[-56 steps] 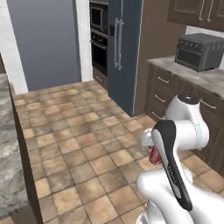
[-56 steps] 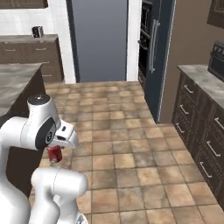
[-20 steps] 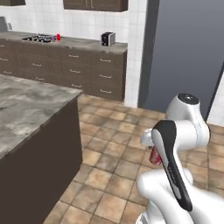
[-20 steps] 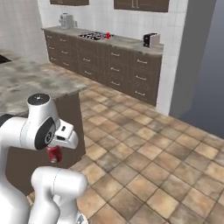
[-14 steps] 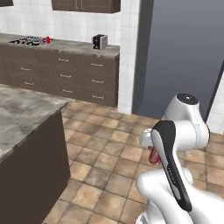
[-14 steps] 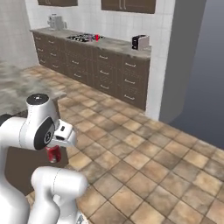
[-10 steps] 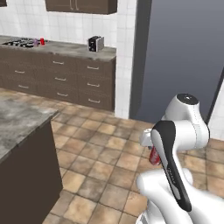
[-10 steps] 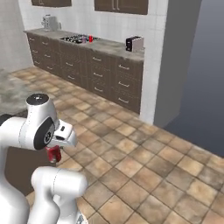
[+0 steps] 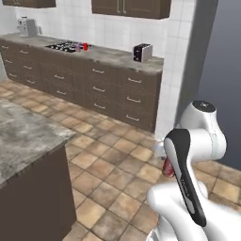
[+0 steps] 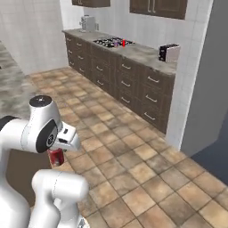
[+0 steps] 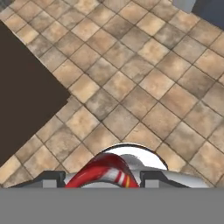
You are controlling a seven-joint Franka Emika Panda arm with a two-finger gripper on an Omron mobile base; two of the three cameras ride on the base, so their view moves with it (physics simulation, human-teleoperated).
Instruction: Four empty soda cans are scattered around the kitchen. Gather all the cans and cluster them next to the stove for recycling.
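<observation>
Gripper closed on a dark red soda can, its silver rim at six o'clock in the hand view, tiled floor beyond. Far off at eleven o'clock in the left base view, the stove sits on the counter, a bright red can just beside it; a toaster stands further along.

In the hand view a dark red soda can with a silver rim and white markings sits at bottom centre, over a floor of mottled tan and brown square tiles. In the left base view, upper left, a flat black gas cooktop has a bright red can and a purple can beside it. Dark brown wooden cabinets stand under a grey marbled stone counter, against white square wall tiles
</observation>
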